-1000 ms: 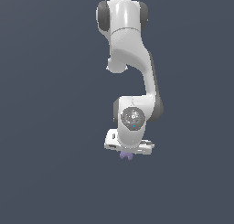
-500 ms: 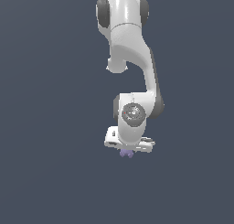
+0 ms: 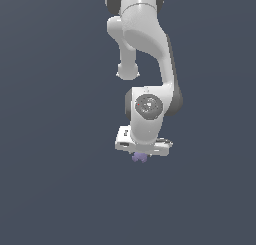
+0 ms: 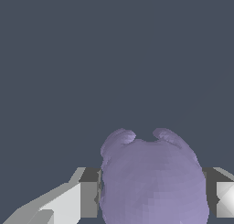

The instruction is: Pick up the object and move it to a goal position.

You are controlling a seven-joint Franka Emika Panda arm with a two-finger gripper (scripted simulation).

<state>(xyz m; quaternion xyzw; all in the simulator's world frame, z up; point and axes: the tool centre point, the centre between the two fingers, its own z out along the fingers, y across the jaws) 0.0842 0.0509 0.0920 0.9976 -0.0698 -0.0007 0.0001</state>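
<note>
One white gripper (image 3: 141, 154) hangs at the end of the arm (image 3: 145, 44), its two fingers (image 4: 84, 193) pressed against opposite flanks of the object (image 4: 153, 182), a small pale purple lump with rounded lobes. In the wrist view the lump fills the space between the grey finger pads, touching both, with two rounded knobs bulging out past the fingertips. The jaws are clamped on it, not spread free.

In the exterior view only a sliver of the object (image 3: 139, 158) shows, peeking out just under the flat white hand. It is narrower than the hand that carries it. The fingers themselves are too small there to make out, so the grip is read from the wrist view alone.

Above the hand sits the round wrist joint (image 3: 148, 106), its dark circular cap facing the camera. From there the arm rises in a curve toward the exterior view's right, then bends back and runs out of the frame at the top.

The backdrop (image 3: 50, 139) is a flat dark blue-grey on every side. No edge or shadow shows beneath the lump, so it appears to be held in the air, though that is hard to confirm from these views.
</note>
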